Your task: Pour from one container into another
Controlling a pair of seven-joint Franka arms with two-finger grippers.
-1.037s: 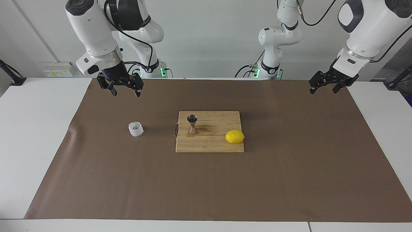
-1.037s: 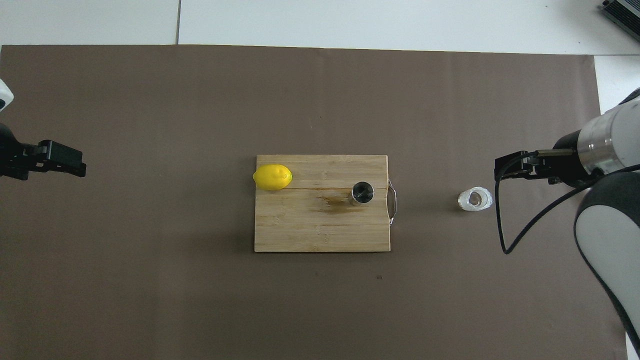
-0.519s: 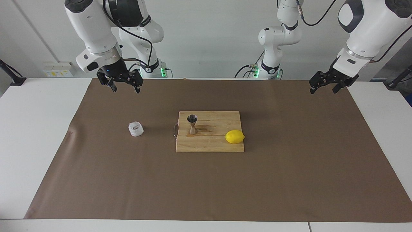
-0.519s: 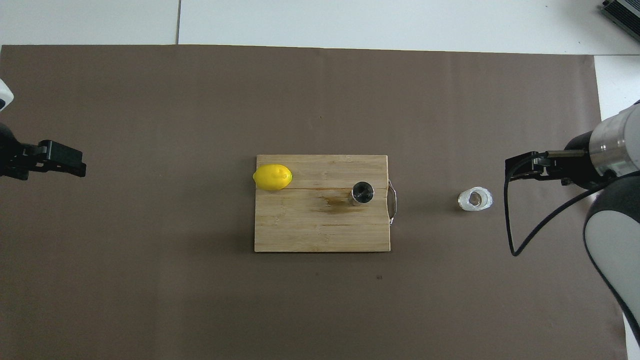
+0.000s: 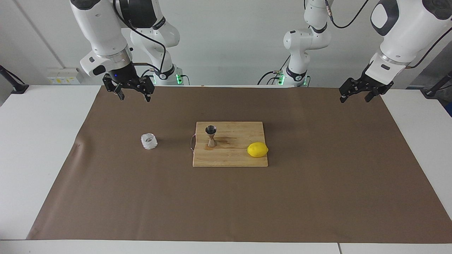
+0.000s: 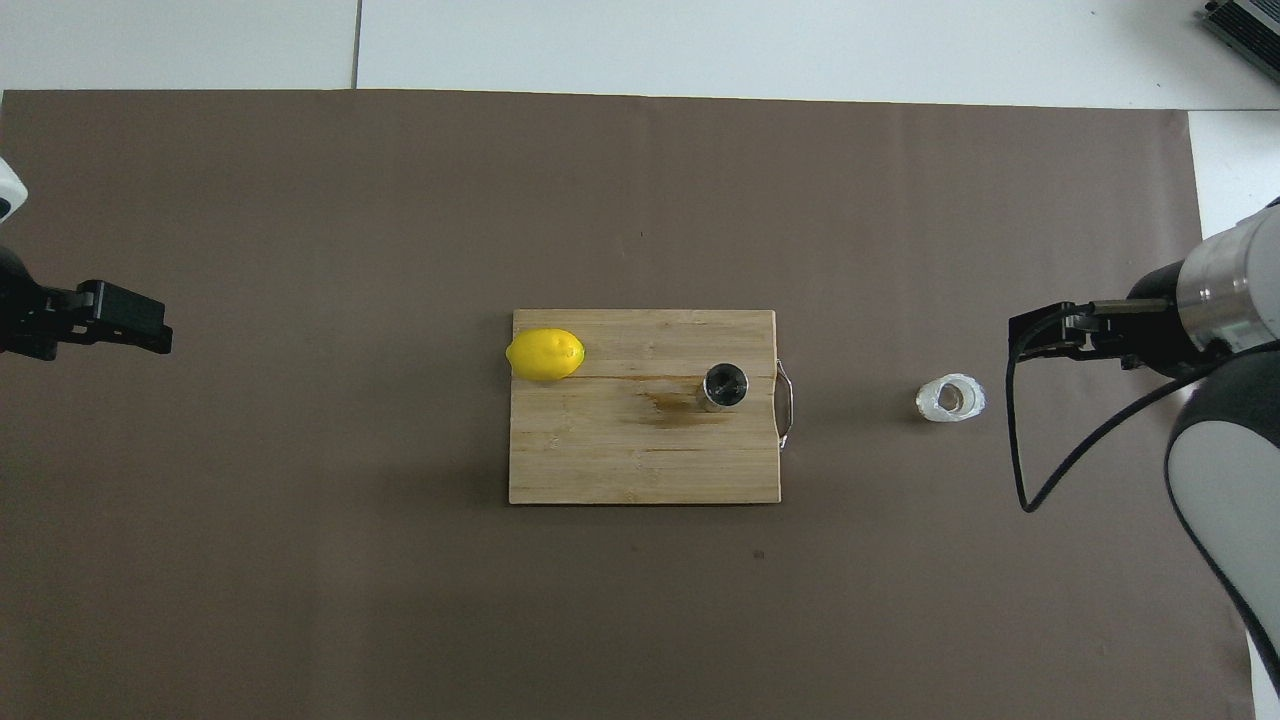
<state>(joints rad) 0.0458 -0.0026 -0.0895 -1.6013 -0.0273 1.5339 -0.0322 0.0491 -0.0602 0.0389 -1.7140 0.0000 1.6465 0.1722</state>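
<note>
The small squat textured glass cup (image 5: 149, 141) (image 6: 950, 397) stands on the brown mat toward the right arm's end of the table. The steel hourglass jigger (image 5: 211, 135) (image 6: 725, 387) stands upright on the wooden cutting board (image 5: 229, 158) (image 6: 620, 460), at the board's end closest to the cup. My right gripper (image 5: 135, 97) (image 6: 1035, 335) hangs open and empty over the mat, well apart from the cup. My left gripper (image 5: 354, 98) (image 6: 135, 322) waits open and empty over the mat's edge at the left arm's end.
A yellow lemon (image 5: 257, 149) (image 6: 545, 354) lies on the board's other end. A dark wet stain (image 6: 665, 408) marks the board beside the jigger. A metal handle (image 6: 786, 405) sticks out of the board toward the cup. The brown mat (image 5: 317, 197) covers most of the table.
My right gripper has barely moved, still open. The left arm, cup, jigger and lemon have not moved.
</note>
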